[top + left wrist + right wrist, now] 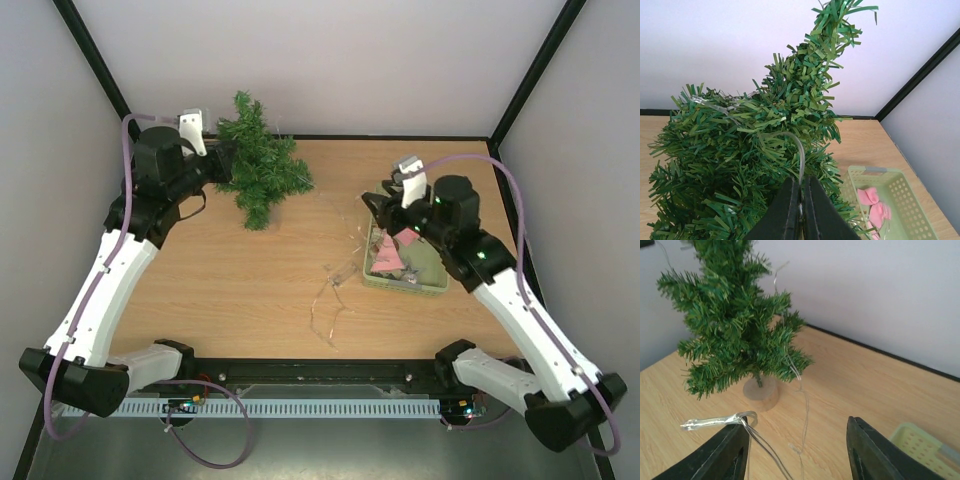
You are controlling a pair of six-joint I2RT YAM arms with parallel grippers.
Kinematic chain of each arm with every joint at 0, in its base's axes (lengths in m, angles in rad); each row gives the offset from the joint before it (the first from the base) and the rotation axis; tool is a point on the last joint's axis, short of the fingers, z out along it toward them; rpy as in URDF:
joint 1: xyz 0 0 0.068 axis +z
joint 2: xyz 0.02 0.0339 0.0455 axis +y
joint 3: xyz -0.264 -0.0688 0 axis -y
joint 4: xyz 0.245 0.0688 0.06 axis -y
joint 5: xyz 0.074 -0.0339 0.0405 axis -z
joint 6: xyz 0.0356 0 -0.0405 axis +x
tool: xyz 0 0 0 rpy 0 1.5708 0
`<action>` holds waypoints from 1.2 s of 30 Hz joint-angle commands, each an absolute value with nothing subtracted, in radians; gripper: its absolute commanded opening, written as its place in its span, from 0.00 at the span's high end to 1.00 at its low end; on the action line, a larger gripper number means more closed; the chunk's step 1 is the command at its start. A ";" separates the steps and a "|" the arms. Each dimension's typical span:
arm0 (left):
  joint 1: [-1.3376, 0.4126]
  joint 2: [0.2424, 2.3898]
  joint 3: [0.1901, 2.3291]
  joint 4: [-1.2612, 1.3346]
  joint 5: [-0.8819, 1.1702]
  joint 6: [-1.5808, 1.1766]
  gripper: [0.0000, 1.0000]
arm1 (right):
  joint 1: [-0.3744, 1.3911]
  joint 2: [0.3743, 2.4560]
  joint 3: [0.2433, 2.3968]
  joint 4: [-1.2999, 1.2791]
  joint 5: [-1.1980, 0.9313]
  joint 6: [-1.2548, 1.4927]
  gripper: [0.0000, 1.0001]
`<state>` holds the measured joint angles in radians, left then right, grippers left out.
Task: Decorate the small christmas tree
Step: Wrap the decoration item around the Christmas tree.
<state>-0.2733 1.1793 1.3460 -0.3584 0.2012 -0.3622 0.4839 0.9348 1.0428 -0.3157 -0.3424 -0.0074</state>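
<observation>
Wood table, arm bases at the near edge. Pale green basket sits right of centre, with pink pieces in it. Right gripper is over the basket's far-left end, aimed at the tree. Its fingers are well apart and clamp nothing. Clear light string is draped over the tip of the left-hand finger in the wrist view, hanging on it rather than pinched. Slack from the string lies in loose loops on the table between basket and tree.

Farther back, the small christmas tree is in the far-left part of the table, close to the back edge. It stands upright on a round wooden base, well apart from the basket. The string runs up its right side and across the branches. Left gripper is right at the tree's left side, high up by the upper branches. Its fingers are pressed together with the string running down into the seam between them, so it is gripping the string.
</observation>
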 commanded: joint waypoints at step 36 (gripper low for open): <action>-0.255 1.188 1.283 -0.308 0.201 -0.361 0.98 | 0.482 0.979 0.918 -0.360 -0.567 0.316 0.33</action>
